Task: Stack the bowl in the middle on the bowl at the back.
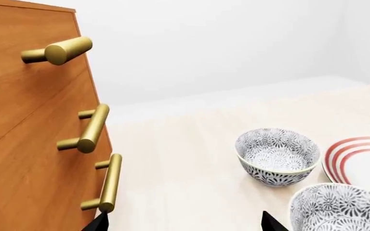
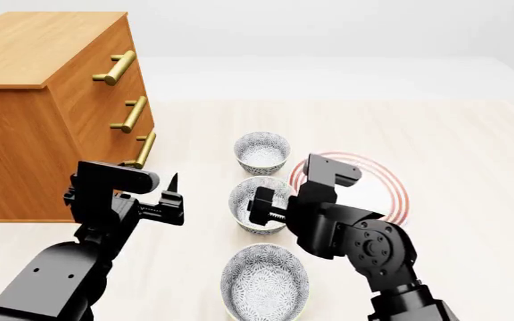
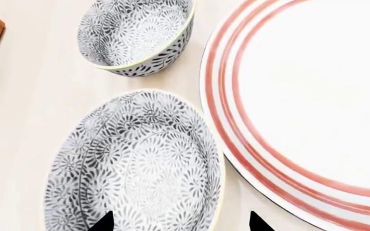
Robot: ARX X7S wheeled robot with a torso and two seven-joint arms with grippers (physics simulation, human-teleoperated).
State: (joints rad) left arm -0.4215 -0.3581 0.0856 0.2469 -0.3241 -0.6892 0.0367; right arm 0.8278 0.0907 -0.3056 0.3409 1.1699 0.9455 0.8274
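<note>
Right gripper [image 3: 178, 222] has its jaws apart, tips straddling the near rim of the middle bowl [image 3: 137, 168] at the bottom of the right wrist frame, and nothing is gripped yet. That bowl sits centre of the head view, the back bowl [image 2: 262, 152] just above it and a third bowl [image 2: 264, 279] below, all three in one column. Left gripper [image 2: 169, 200] also shows its jaws parted, empty, hanging at centre left beside the wooden dresser [image 2: 43, 100].

The risk, as I judge it: the red-ringed plate [image 3: 313, 106] lies almost against the middle bowl's rim, so the outer finger could land on the plate's edge and skew the pinch, or a thin rim grip could let the bowl tip.

The right arm reaches in from lower right, wrist bent down over the bowl; the left arm rises from lower left, gripper level.
</note>
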